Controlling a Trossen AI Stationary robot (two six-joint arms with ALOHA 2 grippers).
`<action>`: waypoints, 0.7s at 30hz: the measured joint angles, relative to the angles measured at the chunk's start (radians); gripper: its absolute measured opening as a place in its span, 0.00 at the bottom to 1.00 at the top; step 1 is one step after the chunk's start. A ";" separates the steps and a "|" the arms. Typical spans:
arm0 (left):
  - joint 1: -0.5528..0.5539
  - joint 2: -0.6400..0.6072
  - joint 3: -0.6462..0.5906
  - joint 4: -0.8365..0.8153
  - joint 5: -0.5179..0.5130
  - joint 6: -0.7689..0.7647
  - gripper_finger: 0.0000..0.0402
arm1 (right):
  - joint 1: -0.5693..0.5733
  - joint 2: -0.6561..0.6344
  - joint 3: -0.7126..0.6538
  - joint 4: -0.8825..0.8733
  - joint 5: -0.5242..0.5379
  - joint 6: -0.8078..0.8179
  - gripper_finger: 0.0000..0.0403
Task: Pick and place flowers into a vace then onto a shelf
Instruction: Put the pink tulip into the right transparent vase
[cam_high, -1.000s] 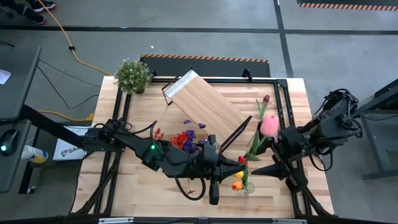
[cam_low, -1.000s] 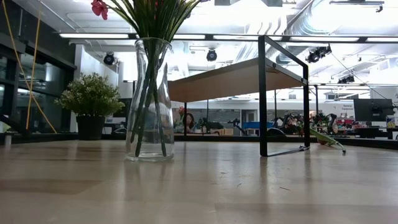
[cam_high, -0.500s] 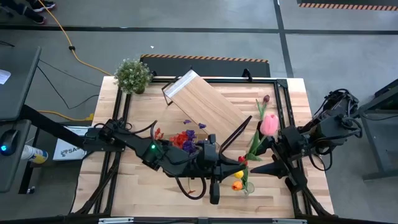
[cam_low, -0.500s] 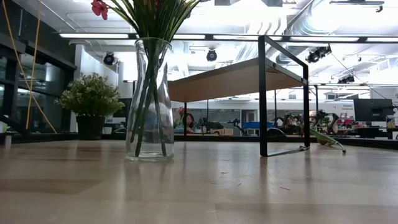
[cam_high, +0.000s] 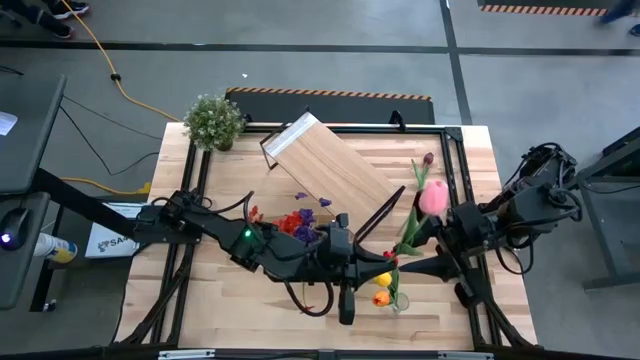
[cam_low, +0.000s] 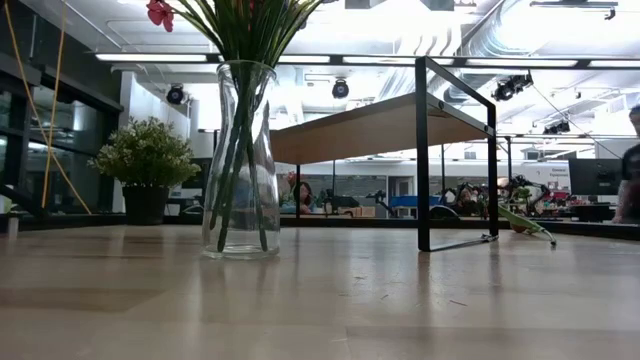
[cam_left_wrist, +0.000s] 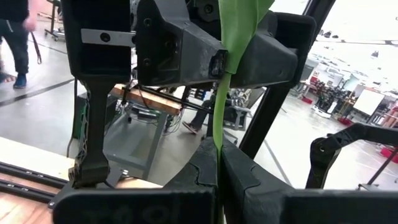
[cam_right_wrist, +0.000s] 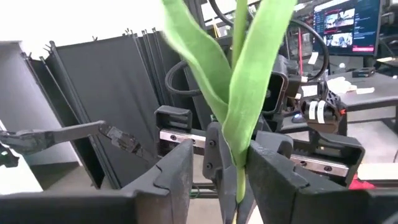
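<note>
The left gripper (cam_high: 388, 262) sat over the near right part of the counter (cam_high: 230, 310), its jaws clenched on a green stem (cam_left_wrist: 218, 118); the left wrist view showed that stem pinched between the two dark fingers (cam_left_wrist: 245, 183). The right gripper (cam_high: 418, 238) stood just beside it, to the right, its jaws closing around the leafy stem of a pink tulip (cam_high: 432, 200). In the right wrist view the green leaves (cam_right_wrist: 252, 81) rose from between the fingers (cam_right_wrist: 174, 171), which stood apart on both sides of the stem. The two grippers faced each other closely, each visible in the other's wrist view.

A clear glass vase (cam_low: 240, 165) stood upright on the counter with green stems inside it. From above, red, yellow and orange blossoms (cam_high: 383, 288) showed just beside the left gripper. Red and purple flowers (cam_high: 297, 222) stood in the vase by the left arm. A dark maroon tulip (cam_high: 428, 158) lay near the far right edge.

The shelf (cam_high: 330, 172) stood at an angle on the far middle of the counter, with nothing on it. A bushy potted plant (cam_high: 214, 122) occupied the far left corner.
</note>
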 joint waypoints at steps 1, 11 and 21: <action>0.000 0.000 0.000 0.000 0.000 0.000 0.08 | 0.000 0.000 0.000 0.000 0.004 -0.008 0.33; 0.000 0.000 0.000 -0.007 0.003 0.000 0.08 | 0.000 0.000 0.000 0.007 0.013 -0.039 0.20; 0.000 0.000 0.000 -0.007 0.006 0.000 0.08 | 0.000 0.000 0.000 0.006 0.016 -0.064 0.02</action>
